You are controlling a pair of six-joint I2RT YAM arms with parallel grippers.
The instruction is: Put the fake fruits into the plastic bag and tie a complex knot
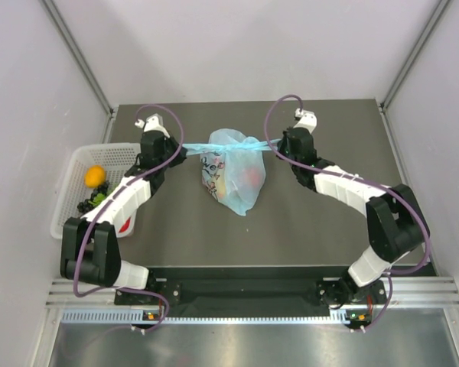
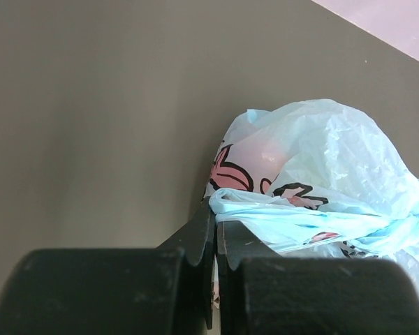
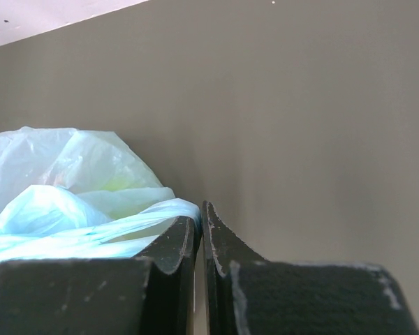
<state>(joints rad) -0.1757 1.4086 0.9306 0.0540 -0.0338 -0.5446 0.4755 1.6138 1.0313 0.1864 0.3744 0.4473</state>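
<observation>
The light-blue plastic bag (image 1: pixel 233 177) stands in the middle of the table, bulging with fake fruits; a reddish one (image 1: pixel 250 177) shows through its skin. Its two handles are pulled taut sideways from a twisted knot (image 1: pixel 231 144) on top. My left gripper (image 1: pixel 182 147) is shut on the left handle end, my right gripper (image 1: pixel 274 147) on the right one. In the left wrist view the shut jaws (image 2: pixel 215 213) pinch blue film beside the bag (image 2: pixel 328 153). From the right wrist, the gripper (image 3: pixel 199 220) clamps a strand leading to the bag (image 3: pixel 70 174).
A white mesh basket (image 1: pixel 70 164) sits at the table's left edge, under my left arm. It holds an orange (image 1: pixel 95 176), dark green grapes (image 1: pixel 88 202) and something red (image 1: pixel 126 225). Grey walls close in the left, back and right.
</observation>
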